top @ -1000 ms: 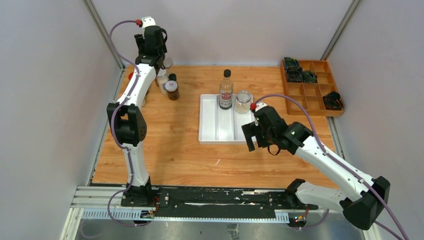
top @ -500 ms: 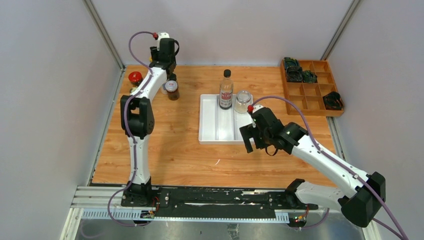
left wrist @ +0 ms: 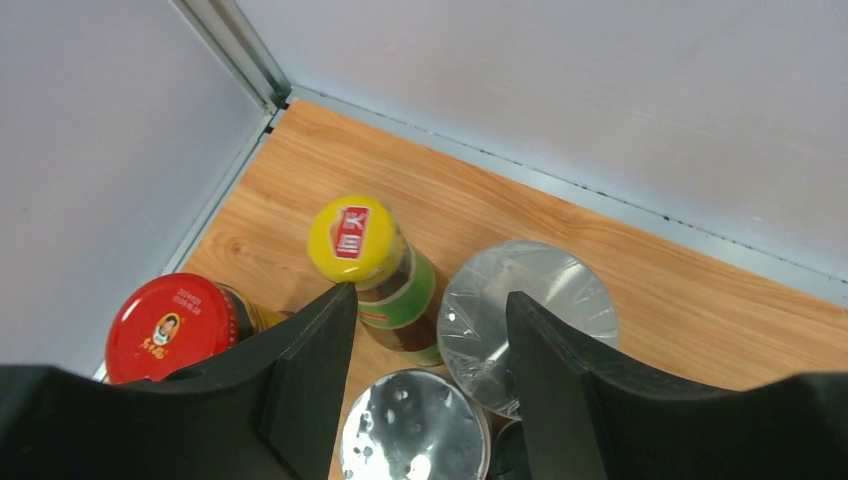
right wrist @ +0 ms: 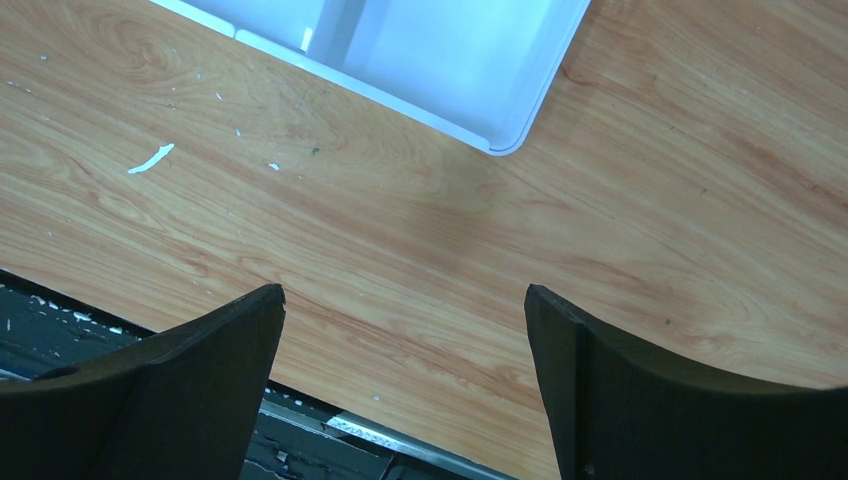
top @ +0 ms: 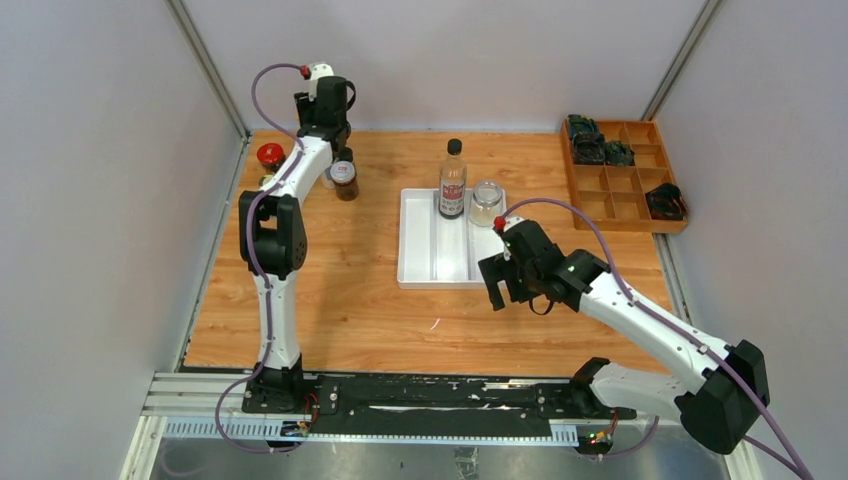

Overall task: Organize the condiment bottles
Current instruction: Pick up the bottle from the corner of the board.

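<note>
Your left gripper (left wrist: 428, 300) hangs spread, empty, above the yellow-capped bottle (left wrist: 352, 240) and silver-lidded jar (left wrist: 527, 300) at the table's (top: 350, 300) far-left corner. Your right gripper (right wrist: 402, 295) gapes wide by the white tray's (top: 415, 250) near-right corner; the black-capped bottle (top: 452, 185) and clear jar (top: 487, 203) stand along the tray's far edge.

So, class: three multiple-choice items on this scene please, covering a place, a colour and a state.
1. Where does the tall dark bottle stand? A in the white tray; B on a shelf; C on the floor.
2. What colour is the green-labelled bottle's cap? A red; B yellow; C blue.
3. How is the right claw? A shut on a jar; B open and empty; C shut and empty.
Answers: 1 A, it stands at the tray's far end; 2 B, the cap shows yellow from above; 3 B, its fingers are wide apart with nothing between them.
</note>
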You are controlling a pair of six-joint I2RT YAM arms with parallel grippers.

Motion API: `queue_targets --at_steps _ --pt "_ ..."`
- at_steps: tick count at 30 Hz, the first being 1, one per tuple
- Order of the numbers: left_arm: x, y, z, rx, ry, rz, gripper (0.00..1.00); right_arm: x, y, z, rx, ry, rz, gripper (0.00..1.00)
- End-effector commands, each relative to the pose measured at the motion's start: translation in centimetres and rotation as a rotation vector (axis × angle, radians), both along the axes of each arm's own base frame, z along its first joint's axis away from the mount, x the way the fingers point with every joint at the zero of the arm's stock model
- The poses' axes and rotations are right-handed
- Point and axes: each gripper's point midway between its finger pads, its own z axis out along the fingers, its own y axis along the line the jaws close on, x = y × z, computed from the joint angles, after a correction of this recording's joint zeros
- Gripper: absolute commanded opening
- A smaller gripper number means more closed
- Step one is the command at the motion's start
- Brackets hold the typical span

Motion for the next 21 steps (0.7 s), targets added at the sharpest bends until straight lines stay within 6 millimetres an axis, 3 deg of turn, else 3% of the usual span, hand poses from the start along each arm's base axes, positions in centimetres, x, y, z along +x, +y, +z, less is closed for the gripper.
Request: queue_targets --at_steps 1,5,11,21 --pt "-1.2 1.1 3.8 -0.017 -0.079 0.053 0.62 0.0 0.1 -0.9 0.003 0.021 0.009 0.96" --pt "-1.9 1.5 4.3 -0.014 -0.094 0.072 0.63 0.0 0.1 -1.1 0.006 0.026 0.01 0.96" --pt "-1.7 2.5 3.7 0.038 -0.067 0.131 0.75 -0.4 -0.1 -1.4 0.01 0.029 0.007 0.96" --pt "0.2 3.0 2.9 0.035 -0.075 0.139 0.71 -0.5 0.0 -1.7 0.012 0.042 0.009 0.96"
